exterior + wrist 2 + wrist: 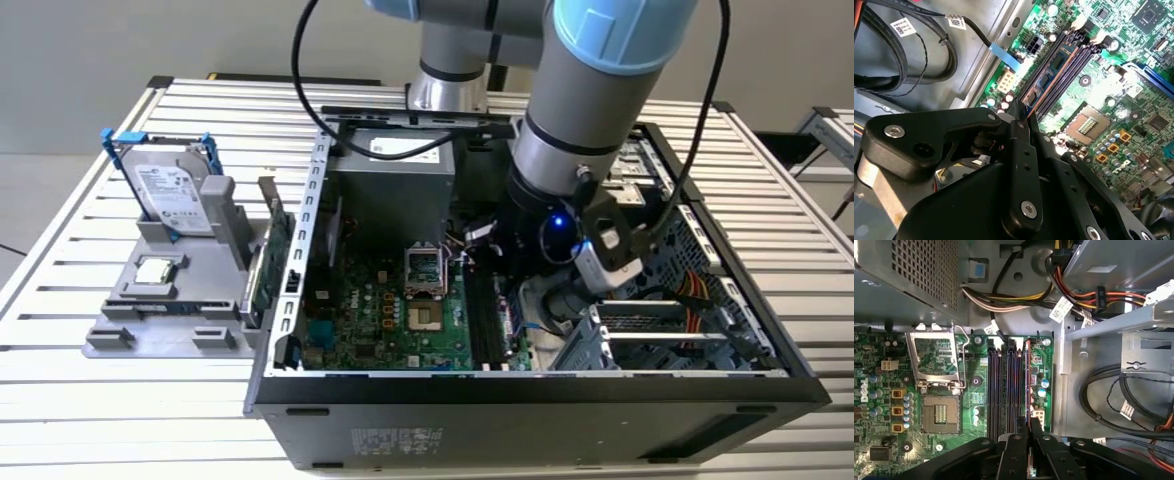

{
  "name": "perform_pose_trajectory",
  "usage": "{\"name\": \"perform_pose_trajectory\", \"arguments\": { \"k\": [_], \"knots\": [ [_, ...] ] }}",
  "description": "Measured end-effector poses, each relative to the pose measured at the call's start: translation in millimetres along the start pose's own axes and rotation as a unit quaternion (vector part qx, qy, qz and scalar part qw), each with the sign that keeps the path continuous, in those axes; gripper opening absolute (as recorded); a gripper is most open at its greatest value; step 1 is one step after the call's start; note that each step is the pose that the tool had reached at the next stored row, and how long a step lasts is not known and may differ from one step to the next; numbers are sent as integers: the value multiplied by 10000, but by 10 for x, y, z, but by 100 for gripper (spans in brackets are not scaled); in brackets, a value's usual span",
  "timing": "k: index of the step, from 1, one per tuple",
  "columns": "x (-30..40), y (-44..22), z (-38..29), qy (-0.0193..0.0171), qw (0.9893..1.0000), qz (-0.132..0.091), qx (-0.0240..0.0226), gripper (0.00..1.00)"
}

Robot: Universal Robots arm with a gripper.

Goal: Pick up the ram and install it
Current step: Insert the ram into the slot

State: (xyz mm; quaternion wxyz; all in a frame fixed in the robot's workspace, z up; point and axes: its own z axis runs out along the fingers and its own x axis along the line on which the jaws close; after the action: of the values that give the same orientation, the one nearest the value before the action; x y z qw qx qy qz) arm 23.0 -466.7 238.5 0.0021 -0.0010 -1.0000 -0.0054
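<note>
The ram (1028, 390) is in our end effector (1029, 432) right now, pinched edge-on between the two fingers (1015, 452), so it's holding the stick narrow and not gaping. We've got it down inside the open computer case (534, 385), sitting over the bank of memory slots (1004, 385) just beside the empty CPU socket (940, 412) on the motherboard (884, 405). In the first wrist view the stick lines up along the outermost slot, the one farthest from the socket, and in the second wrist view its orange-brown edge (1051, 85) runs right along that same slot. So we'd call this the install step, pickup done. Whether it's actually seated or just resting on the slot mouth, we can't tell from here. Our guess is the next bit needs a straight push down with the stick kept square to the slot, and the white end latches (1020, 342) have to be open to take it. Off on the tabletop (160, 400), away from the socket, a hard drive (167, 190) sits untouched in its grey holder (134, 325).
</note>
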Motion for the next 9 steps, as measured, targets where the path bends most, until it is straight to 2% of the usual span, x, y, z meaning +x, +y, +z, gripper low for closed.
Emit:
{"name": "perform_pose_trajectory", "arguments": {
  "k": [9],
  "knots": [
    [9,-12,50,0,10000,0,0,0]
  ]
}}
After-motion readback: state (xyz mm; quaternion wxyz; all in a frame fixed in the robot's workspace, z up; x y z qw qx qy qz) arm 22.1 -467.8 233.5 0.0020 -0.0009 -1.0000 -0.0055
